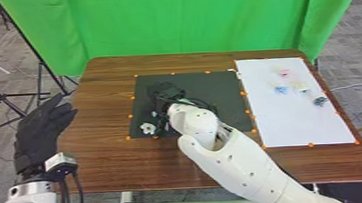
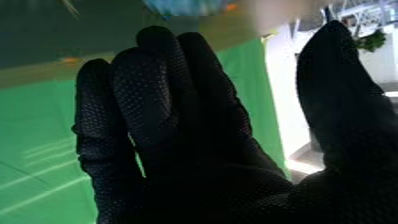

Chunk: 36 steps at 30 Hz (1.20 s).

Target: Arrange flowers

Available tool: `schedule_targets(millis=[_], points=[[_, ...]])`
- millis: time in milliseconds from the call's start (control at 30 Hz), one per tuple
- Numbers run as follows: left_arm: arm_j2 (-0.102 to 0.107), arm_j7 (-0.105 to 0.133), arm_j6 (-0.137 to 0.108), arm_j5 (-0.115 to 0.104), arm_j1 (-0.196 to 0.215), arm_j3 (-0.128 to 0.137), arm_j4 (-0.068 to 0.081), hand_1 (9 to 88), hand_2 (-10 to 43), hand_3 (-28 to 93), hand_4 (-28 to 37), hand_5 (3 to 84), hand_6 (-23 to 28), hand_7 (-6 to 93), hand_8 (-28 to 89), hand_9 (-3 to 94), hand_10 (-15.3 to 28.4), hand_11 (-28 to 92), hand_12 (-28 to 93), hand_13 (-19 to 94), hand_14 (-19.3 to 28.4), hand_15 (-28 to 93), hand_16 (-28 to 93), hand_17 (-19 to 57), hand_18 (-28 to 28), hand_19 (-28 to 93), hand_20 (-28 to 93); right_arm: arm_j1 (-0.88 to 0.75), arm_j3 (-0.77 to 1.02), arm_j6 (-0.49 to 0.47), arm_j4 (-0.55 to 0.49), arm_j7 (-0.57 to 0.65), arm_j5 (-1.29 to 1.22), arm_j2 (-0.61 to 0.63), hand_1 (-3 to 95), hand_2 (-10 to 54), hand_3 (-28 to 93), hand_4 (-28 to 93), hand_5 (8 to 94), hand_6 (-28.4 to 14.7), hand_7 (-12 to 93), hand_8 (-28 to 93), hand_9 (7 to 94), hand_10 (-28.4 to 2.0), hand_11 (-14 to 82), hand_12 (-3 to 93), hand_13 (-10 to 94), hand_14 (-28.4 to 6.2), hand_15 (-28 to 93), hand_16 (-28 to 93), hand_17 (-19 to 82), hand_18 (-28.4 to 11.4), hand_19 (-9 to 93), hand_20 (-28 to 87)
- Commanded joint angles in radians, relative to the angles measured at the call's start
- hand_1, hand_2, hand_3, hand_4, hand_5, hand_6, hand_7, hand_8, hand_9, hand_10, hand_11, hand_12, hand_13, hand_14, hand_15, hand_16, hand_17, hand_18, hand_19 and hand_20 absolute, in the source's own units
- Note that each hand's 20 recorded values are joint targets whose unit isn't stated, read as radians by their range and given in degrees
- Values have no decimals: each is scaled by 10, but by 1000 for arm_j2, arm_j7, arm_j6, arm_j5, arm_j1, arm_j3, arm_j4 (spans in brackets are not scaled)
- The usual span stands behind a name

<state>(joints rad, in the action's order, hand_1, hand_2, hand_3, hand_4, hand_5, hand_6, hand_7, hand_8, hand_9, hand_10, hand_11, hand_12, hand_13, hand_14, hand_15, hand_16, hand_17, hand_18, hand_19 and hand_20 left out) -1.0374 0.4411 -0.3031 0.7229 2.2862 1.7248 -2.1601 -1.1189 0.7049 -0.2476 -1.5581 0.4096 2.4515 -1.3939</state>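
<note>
Bent black-gloved fingers [image 2: 140, 95] before green cloth [image 2: 35, 135].

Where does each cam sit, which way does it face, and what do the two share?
Head view: on the head, facing forward and down at the wooden table, black mat with a white flower, white sheet and green backdrop. Own body: both white arms, left hand, right hand.
Right wrist view: on the right wrist, facing out along the right hand, backdrop beyond. Own body: that hand's black glove, fingers and thumb.
Shared: right hand and green backdrop.
</note>
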Motion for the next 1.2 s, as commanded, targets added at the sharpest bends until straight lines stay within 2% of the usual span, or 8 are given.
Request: schedule_targets(millis=[33,167,233,367,600,900,1100,1200], points=[[6,35,-35,-19,98,37,-42,253,65,805,-203,448,125,122,-90,394,221,378,90,279,284,683,-166,-83,239,630,37,78,24,-15,-209,-4,-110,174,261,-21,805,-275,576,-93,238,-119,567,-195,328,177,583,-126,763,184,330,-208,932,47],[6,36,-39,-15,108,45,-53,252,66,805,-205,448,124,123,-90,394,222,378,89,279,284,683,-166,-83,238,630,37,18,129,-42,-329,-36,-163,290,272,-6,824,-259,563,-94,224,-116,563,-196,310,174,581,-130,761,182,330,-210,932,47],[15,41,-44,-20,109,35,-56,251,66,806,-206,447,125,123,-90,395,222,378,90,279,284,683,-166,-83,238,629,37,6,138,12,-371,-16,-215,388,278,2,832,-253,557,-94,215,-115,559,-197,300,172,578,-132,759,180,330,-210,932,45],[16,40,-49,-20,121,32,-61,249,65,808,-206,447,125,124,-90,394,221,379,90,279,284,683,-166,-83,238,630,37,-94,256,18,-402,-4,-235,488,282,5,837,-248,554,-93,208,-112,555,-200,274,168,578,-132,757,177,331,-210,932,41],[34,68,-68,-37,141,20,-65,250,66,808,-208,448,125,122,-90,394,222,377,90,279,284,683,-166,-83,239,630,37,-201,363,56,-367,72,-292,681,288,4,844,-247,552,-93,206,-109,550,-199,251,168,581,-131,756,172,337,-208,932,36],[64,102,-82,-58,135,0,-61,249,66,809,-208,448,126,122,-90,394,222,377,90,279,284,683,-166,-82,239,631,36,-279,453,99,-303,154,-339,787,298,-4,854,-251,543,-93,207,-109,544,-197,240,168,584,-126,759,169,348,-202,932,51],[63,99,-78,-54,120,-12,-56,249,66,809,-207,449,126,122,-90,394,221,378,91,278,284,683,-166,-83,239,632,36,-238,408,129,-238,217,-362,842,305,-9,855,-255,540,-93,208,-110,540,-196,237,168,586,-122,760,169,353,-199,932,62],[83,117,-87,-70,120,-20,-54,250,66,809,-206,449,126,123,-90,393,221,378,91,278,284,683,-167,-83,239,632,36,-245,421,117,-211,234,-359,861,307,-12,857,-256,538,-93,209,-110,534,-196,236,168,586,-121,760,169,354,-198,932,64]])
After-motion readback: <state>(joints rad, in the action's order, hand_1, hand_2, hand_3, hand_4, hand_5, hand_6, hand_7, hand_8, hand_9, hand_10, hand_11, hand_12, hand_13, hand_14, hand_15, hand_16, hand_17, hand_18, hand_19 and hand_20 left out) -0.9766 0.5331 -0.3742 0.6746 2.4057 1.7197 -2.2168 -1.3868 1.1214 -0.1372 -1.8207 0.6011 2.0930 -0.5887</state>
